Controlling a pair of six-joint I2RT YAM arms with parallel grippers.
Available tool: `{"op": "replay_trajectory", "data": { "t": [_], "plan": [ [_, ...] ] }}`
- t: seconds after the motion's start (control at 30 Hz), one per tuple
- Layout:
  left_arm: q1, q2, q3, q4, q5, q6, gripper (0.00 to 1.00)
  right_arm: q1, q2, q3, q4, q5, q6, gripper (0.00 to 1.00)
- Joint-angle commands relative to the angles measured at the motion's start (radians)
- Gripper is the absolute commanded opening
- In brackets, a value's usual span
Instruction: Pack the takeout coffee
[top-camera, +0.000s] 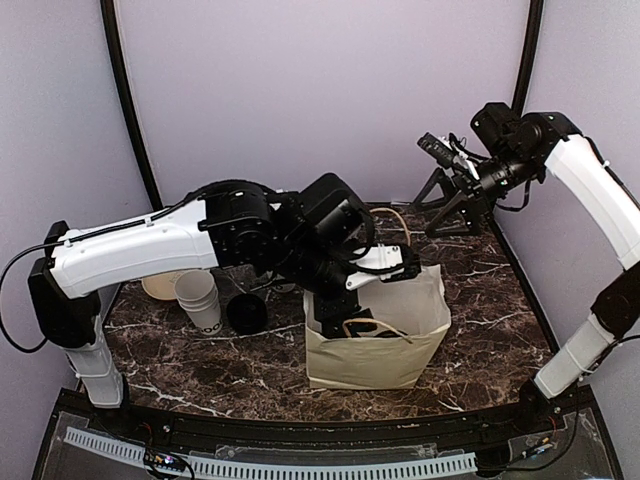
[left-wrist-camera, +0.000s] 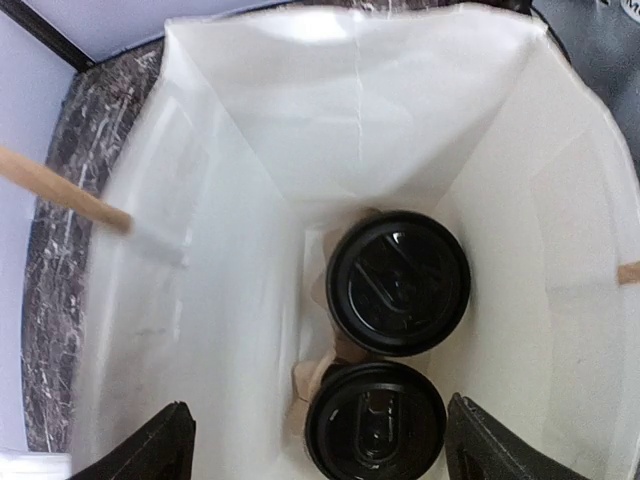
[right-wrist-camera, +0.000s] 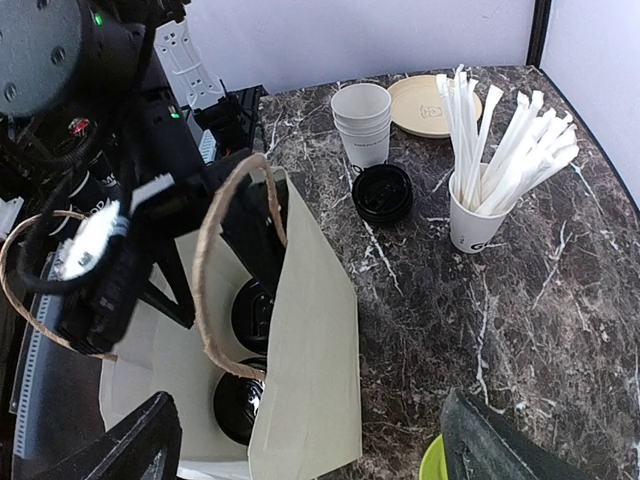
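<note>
The left gripper (left-wrist-camera: 318, 410) hangs in the mouth of the paper bag (top-camera: 372, 352) and points down at a slant. Its fingers (left-wrist-camera: 150, 450) are spread wide and hold nothing. Directly below it, on the bag's floor, stands one takeout coffee cup (left-wrist-camera: 375, 422). In the wrist view its round black lid sits between the two fingers but well beneath them, untouched. A second coffee cup (left-wrist-camera: 398, 283), also lidded in black, stands just beside the first; whether the two lids touch cannot be told. A bit of brown card (left-wrist-camera: 310, 378) shows around their bases. The bag stands upright and open, its white walls rising around both cups, and its looped paper handle (right-wrist-camera: 215, 270) arches over the rim.

The bag sits near the middle of the marble table (top-camera: 480, 330), toward the near edge. Just left of it lies a loose black lid (top-camera: 246, 313), then a stack of lidless white cups (top-camera: 198, 298), with a tan disc (top-camera: 160, 286) just beside the stack on its left. A white cup of white straws (right-wrist-camera: 475, 215) stands apart from these, farther back.

The right gripper (right-wrist-camera: 310, 400) is raised high over the far right of the table, well apart from the bag. Its fingers are set wide and it holds nothing.
</note>
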Motion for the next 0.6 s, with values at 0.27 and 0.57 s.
{"op": "replay_trajectory", "data": {
  "t": [0.27, 0.57],
  "plan": [
    [0.006, -0.175, -0.054, 0.292, -0.137, 0.101, 0.85, 0.007, 0.018, 0.05, 0.01, 0.025, 0.04, 0.9],
    [0.006, -0.314, -0.129, 0.433, -0.246, 0.133, 0.84, 0.006, 0.026, 0.049, 0.047, 0.03, 0.075, 0.89]
  ]
}}
